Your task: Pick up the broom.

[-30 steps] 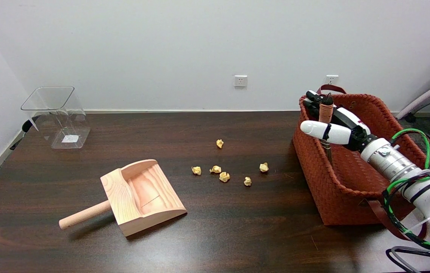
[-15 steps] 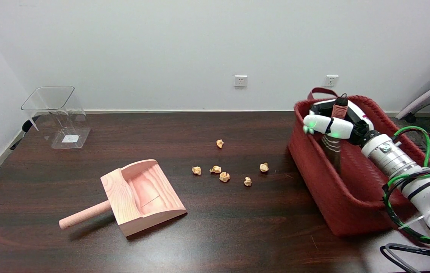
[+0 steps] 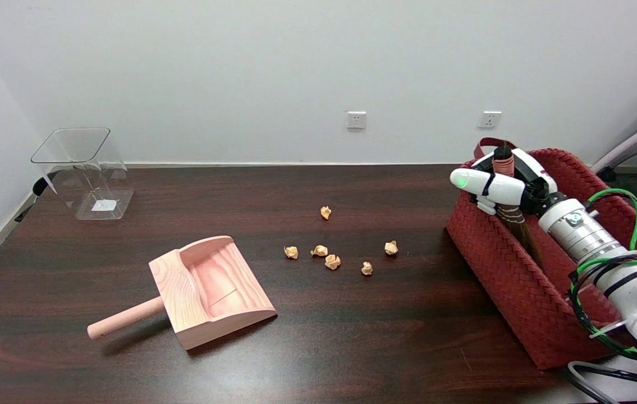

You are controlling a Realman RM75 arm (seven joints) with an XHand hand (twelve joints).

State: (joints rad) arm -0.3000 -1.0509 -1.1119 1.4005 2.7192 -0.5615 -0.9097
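The broom (image 3: 504,166) stands nearly upright in the red woven basket (image 3: 498,264) at the right. Its wound tan handle top pokes above my right hand (image 3: 500,185), and dark bristles (image 3: 520,227) show below the hand, inside the basket. My right hand grips the handle, with fingers wrapped around it and one white finger stretched leftward across the front. The lower bristles are hidden by the basket wall.
A wooden dustpan (image 3: 206,289) lies at the left centre, handle toward the near left. Several crumpled paper balls (image 3: 332,261) are scattered mid-table. A clear plastic bin (image 3: 85,171) stands at the far left. The basket's near corner overhangs the table's right side.
The hand with the broom has shifted right and slightly toward the back. The basket has slid and swung to the right along with it. Dustpan, paper balls and bin have not moved.
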